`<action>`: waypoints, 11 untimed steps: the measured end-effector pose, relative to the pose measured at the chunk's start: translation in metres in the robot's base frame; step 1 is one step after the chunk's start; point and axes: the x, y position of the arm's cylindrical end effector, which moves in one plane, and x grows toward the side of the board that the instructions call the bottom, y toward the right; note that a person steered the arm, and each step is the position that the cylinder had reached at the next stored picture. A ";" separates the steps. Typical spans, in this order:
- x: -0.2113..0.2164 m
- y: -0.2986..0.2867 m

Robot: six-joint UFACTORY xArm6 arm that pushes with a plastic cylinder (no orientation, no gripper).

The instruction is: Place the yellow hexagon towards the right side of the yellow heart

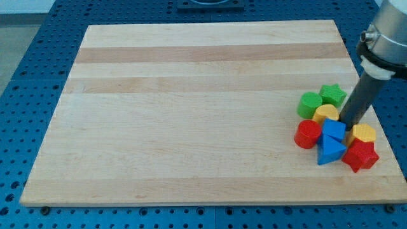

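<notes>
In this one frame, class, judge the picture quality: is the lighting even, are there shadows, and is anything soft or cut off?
Camera view: lighting even and soft, no glare on the board; faint shadows only under the block cluster; blocks such as the blue triangle look slightly soft; the arm is cropped at the view's top right, my tip visible among the blocks.

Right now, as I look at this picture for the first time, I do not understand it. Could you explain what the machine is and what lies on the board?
This is one camera view of a robot arm entering from the view's top right. It has no pincer and holds nothing. It ends in a dark rod, and my tip pushes blocks across the wooden board. The tip is inside a cluster near the view's right edge: yellow heart, yellow hexagon, green cylinder, green star, red cylinder, red star, blue cube and blue triangle.
</notes>
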 end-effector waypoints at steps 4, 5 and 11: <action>-0.027 0.059; -0.022 0.082; 0.039 0.042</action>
